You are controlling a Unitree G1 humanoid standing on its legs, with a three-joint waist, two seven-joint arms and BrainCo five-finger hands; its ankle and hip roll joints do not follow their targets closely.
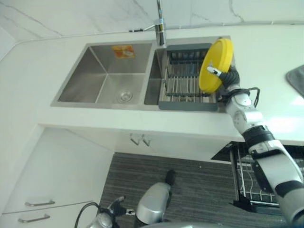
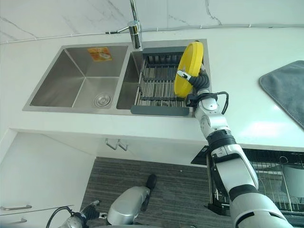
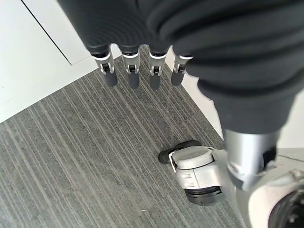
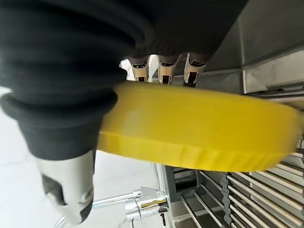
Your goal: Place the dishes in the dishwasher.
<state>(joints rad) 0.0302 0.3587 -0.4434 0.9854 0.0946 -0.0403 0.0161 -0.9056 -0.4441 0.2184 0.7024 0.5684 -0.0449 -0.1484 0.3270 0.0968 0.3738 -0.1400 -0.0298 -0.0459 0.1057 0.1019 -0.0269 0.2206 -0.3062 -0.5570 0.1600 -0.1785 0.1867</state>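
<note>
R robot hand (image 2: 195, 78) pinches yellow plate (image 2: 188, 69) on edge, above sink rack (image 2: 159, 80); L robot hand (image 3: 137, 66) relaxed.

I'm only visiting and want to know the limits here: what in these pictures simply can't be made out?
- Dishwasher rack: cut off by the right eye view's edge and partly behind the arm; contents unclear.
- Right hand: its far-side fingers are behind the yellow plate.
- Drying rack: the plate covers its right end.
- Grey mat: cut by the edge.

Yellow plate (image 2: 188, 66); grey striped floor (image 3: 80, 161); white marble-veined wall (image 1: 71, 16).
</note>
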